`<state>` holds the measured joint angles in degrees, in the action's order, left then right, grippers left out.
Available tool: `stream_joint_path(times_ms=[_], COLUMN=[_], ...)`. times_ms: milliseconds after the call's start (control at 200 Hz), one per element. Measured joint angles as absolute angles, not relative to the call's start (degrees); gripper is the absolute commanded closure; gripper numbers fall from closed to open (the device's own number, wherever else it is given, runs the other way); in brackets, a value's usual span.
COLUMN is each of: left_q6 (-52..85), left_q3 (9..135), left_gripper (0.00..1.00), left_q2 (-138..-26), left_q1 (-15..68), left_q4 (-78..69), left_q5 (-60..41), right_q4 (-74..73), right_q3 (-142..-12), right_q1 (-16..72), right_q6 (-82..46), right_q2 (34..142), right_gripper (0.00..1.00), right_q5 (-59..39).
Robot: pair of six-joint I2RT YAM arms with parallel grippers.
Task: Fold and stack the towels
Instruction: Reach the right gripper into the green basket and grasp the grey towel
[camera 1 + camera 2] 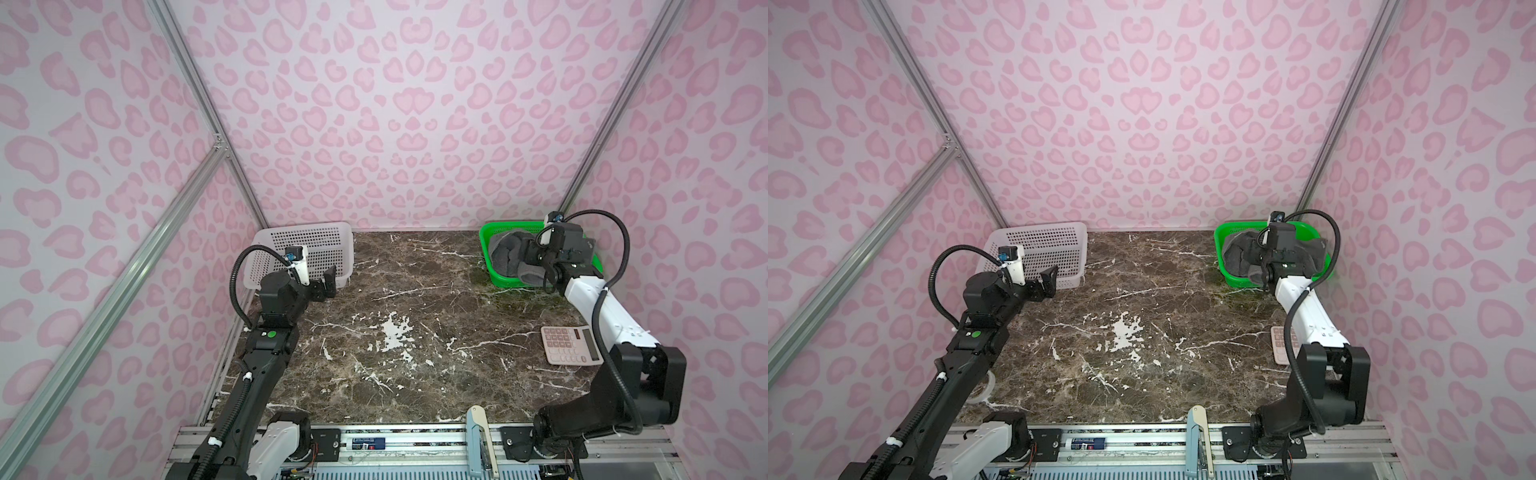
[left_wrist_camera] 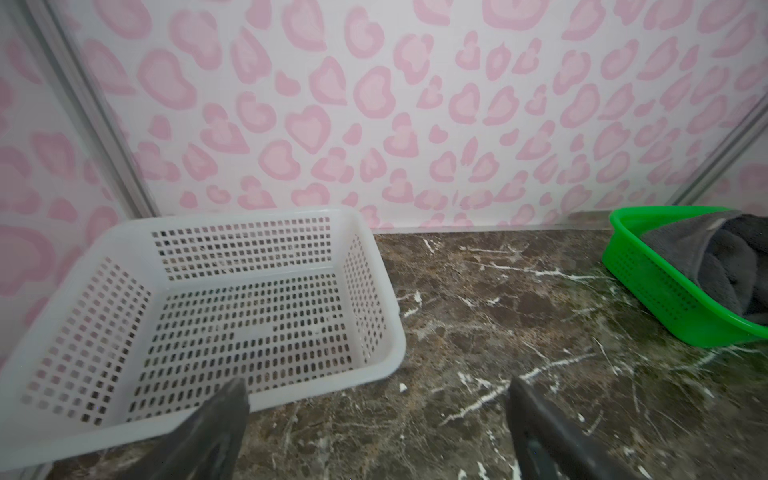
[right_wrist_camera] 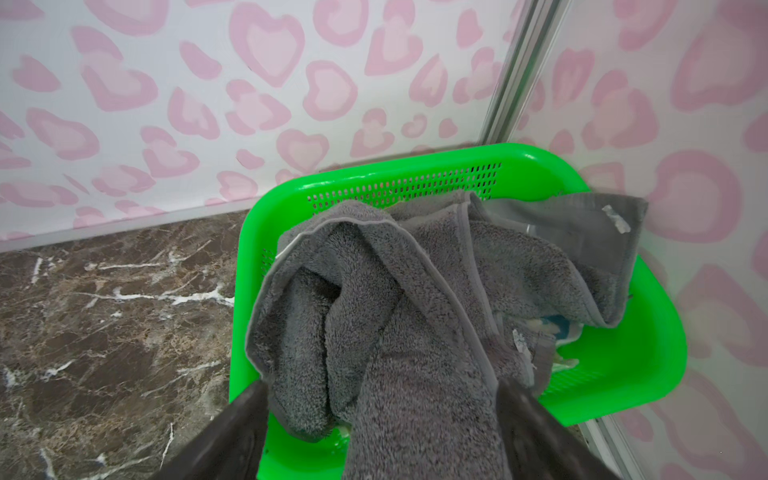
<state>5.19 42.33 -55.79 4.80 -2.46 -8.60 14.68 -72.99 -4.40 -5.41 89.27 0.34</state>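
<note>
A dark grey towel [image 1: 505, 253] [image 3: 415, 311] lies crumpled in the green basket [image 1: 498, 232] [image 3: 623, 353] at the back right, with one corner draped over the rim. A scrap of blue printed towel [image 3: 557, 324] peeks out beneath it. The orange towel is out of view. My right gripper [image 1: 525, 255] [image 3: 381, 384] hangs over the basket's near side. It is open, and its fingers straddle a thick fold of the grey towel without clamping it. My left gripper [image 1: 326, 284] [image 2: 376, 386] is open and holds nothing. It hovers above the marble beside the white basket [image 1: 307, 232] [image 2: 249, 214].
The white basket has nothing in it and stands upright at the back left. A pink calculator [image 1: 569, 345] lies on the right, under my right arm. A pale blue tool [image 1: 478, 436] sits at the front edge, and a clear tape ring [image 1: 984, 390] at the front left.
</note>
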Motion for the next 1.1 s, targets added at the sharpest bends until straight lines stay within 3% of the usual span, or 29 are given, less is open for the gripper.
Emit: stream_joint_path(times_ms=[455, 555, 690, 820, 925, 1100], left_q6=[10.4, 10.5, 10.5, 10.6, 10.6, 10.7], left_q3=[42.7, 43.5, 45.3, 46.2, 47.3, 49.0], left_gripper=[0.02, 0.02, 0.02, 0.02, 0.02, 0.02], left_q2=[-60.7, -62.1, -63.8, -65.2, -66.3, -68.0], left_q1=[13.5, 14.2, 14.9, 15.7, 16.2, 16.8], left_q4=[3.2, 3.6, 3.6, 3.2, 3.0, 2.8], left_q5=[-10.7, -10.6, -10.5, -10.2, -10.1, -10.0], right_q4=[33.2, 34.9, 36.8, 36.7, 36.3, 33.3], right_q3=[-94.4, -96.2, -97.9, -97.3, -95.5, -92.9], right_q1=[-11.2, -11.3, -11.6, -11.7, -11.7, -11.6], right_q6=[-6.9, -6.9, -6.9, -6.9, -6.9, -6.3], right_q2=[111.1, 114.3, 117.1, 116.3, 113.2, 106.7], right_gripper=[0.13, 0.18, 0.36, 0.76, 1.0, 1.0], right_q5=[-0.1, -2.0, -5.0, -6.7, -8.0, -11.0])
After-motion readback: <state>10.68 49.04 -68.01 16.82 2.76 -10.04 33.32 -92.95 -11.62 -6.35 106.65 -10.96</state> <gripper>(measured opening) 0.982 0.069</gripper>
